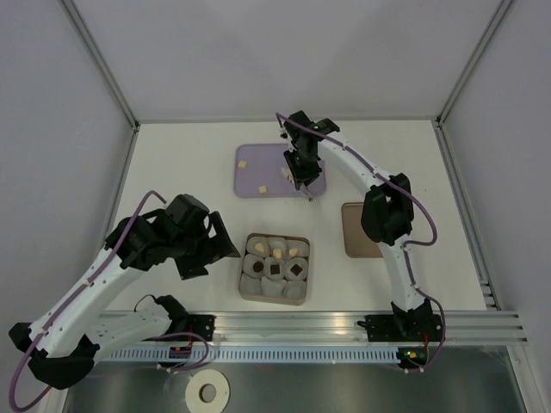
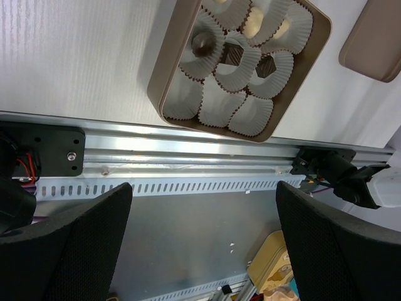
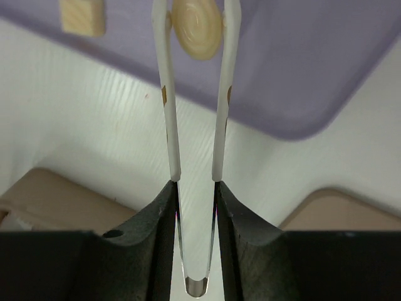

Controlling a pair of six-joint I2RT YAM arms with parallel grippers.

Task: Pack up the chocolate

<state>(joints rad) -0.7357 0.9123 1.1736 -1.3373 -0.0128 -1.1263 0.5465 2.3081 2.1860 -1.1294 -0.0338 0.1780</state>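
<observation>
While the right pincer (image 3: pixel 195 188) pinches the tweezers (image 3: pixel 168 94), a cream chocolate (image 3: pixel 197 28) sits between their tips.

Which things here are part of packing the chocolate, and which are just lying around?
Job: round pale chocolate, pinched in tweezers by the right claw; square pale pieces on the purple tray; box of paper cups; brown lid.
Lying about: white roll; left claw, open and idle.
</observation>
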